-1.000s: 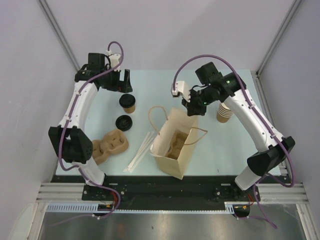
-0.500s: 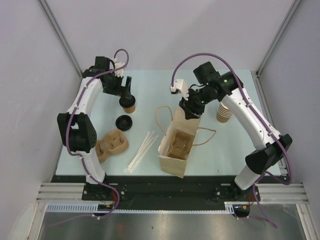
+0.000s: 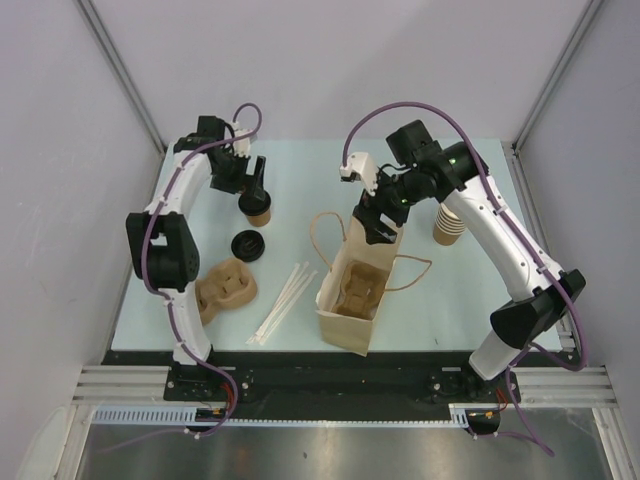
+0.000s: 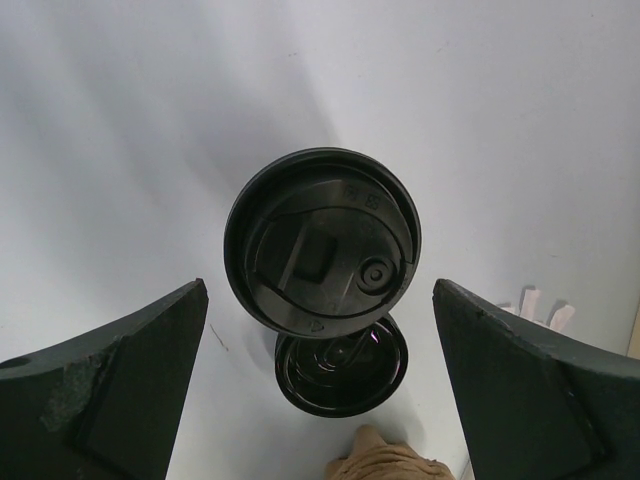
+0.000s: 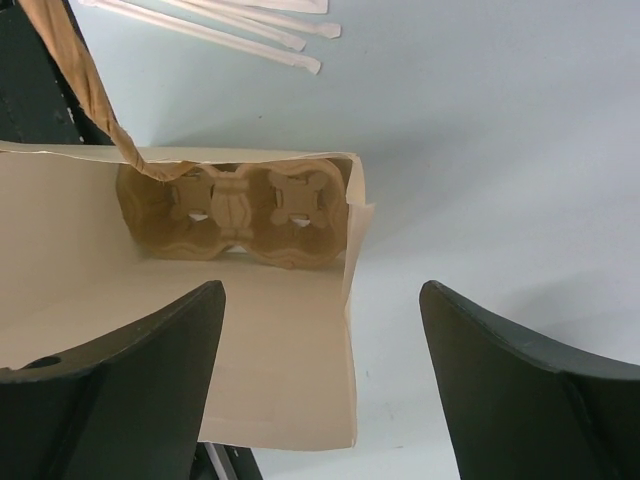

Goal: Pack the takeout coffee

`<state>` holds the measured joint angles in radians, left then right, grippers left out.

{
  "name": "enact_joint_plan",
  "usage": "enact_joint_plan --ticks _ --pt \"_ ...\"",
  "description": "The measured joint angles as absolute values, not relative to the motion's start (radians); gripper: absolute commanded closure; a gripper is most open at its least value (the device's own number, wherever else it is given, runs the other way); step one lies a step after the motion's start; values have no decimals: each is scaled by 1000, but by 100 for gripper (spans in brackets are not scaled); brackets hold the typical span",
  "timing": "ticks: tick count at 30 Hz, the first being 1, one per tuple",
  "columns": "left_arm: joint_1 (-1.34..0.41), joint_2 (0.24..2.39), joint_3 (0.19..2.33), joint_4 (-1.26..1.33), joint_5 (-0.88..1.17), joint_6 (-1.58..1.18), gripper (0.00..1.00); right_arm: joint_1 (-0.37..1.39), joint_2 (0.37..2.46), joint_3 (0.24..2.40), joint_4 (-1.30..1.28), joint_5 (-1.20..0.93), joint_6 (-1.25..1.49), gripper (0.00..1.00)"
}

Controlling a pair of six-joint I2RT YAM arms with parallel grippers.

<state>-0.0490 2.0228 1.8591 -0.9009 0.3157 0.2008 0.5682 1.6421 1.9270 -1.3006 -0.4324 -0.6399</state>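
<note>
Both grippers spread wide, one at the coffee, one at the bag

In the overhead view the takeout coffee (image 3: 258, 206) stands upright on the table in the upper left, black lid on; the left gripper (image 3: 253, 184) is above it, fingers wide apart on either side with gaps showing in the wrist view; a loose black lid (image 3: 246, 244) lies just below; at centre, the right gripper (image 3: 378, 226) has its fingers apart, straddling the upper rim of the paper bag (image 3: 345, 318), which holds a cup carrier (image 3: 358, 290).
</note>
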Motion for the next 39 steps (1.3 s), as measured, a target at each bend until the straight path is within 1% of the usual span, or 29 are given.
enact_joint_plan --ticks 15,34,38,39 --pt "-49 2109 1925 -909 321 184 0 545 1673 1989 -1325 -435 -629 8" --pt "-49 2148 1929 -919 326 179 0 500 1714 2037 -1343 -462 -647 6" --pt "-49 2148 1929 -922 326 175 3 492 1722 2038 -1343 -470 -648 6" --pt "-49 2148 1929 -923 326 175 6 490 1724 2038 -1343 -472 -648 6"
